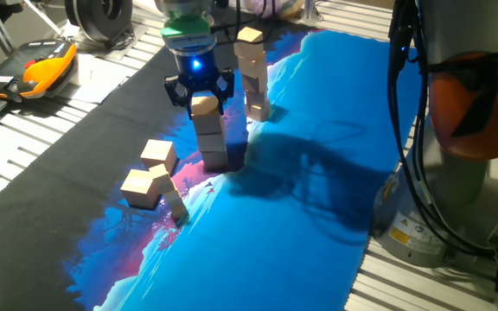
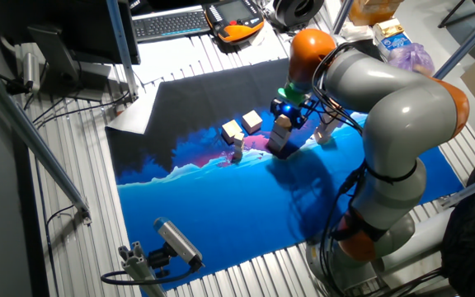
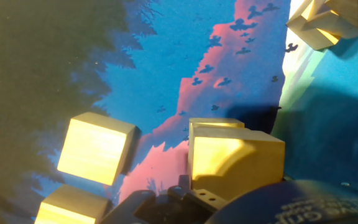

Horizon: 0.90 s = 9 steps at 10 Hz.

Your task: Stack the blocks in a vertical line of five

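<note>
My gripper (image 1: 202,102) stands over the nearer stack, its jaws closed on the sides of the top block (image 1: 204,107). That block sits on three more blocks (image 1: 213,147), so this stack is four high. In the hand view the held block (image 3: 236,157) fills the lower middle, with the edge of the block below it just showing. A second, taller stack of several blocks (image 1: 254,76) stands just behind and to the right. Two loose blocks (image 1: 158,154) (image 1: 143,187) lie on the mat to the left, and both of them show in the hand view (image 3: 96,149).
A small stack of pale pieces stands beside the loose blocks. The blue-and-black mat (image 1: 301,216) covers the table. An orange-and-black handheld device (image 1: 37,69) lies at the far left. The arm's grey base with cables (image 1: 456,155) stands at the right.
</note>
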### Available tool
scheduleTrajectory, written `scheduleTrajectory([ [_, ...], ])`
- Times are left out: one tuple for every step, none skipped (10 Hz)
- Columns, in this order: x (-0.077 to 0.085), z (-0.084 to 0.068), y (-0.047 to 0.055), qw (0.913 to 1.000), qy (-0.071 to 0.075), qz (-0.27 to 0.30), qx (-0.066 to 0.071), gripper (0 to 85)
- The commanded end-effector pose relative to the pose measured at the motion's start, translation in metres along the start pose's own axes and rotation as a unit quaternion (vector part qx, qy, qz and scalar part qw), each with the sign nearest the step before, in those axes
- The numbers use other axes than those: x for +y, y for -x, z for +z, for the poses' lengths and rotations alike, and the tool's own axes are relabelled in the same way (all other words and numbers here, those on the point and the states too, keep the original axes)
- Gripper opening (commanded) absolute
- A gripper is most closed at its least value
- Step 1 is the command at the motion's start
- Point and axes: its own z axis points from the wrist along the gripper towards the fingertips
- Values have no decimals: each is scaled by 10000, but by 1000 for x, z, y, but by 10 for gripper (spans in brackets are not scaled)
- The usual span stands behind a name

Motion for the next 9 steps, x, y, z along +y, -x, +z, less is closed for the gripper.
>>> scheduleTrajectory([
  [0,0,0,10000,0,14,0,340],
  [0,0,0,10000,-9,22,-13,510],
  [0,0,-1,10000,-9,37,-13,510],
  [0,0,-1,10000,-11,46,-30,510],
  [0,1,-1,10000,-15,46,-36,510],
  [0,1,-1,10000,-13,54,-47,510],
  [0,1,-1,10000,-17,70,-53,510],
  [1,1,0,9999,-26,78,-66,510],
  [1,1,0,9999,-35,87,-78,510],
])
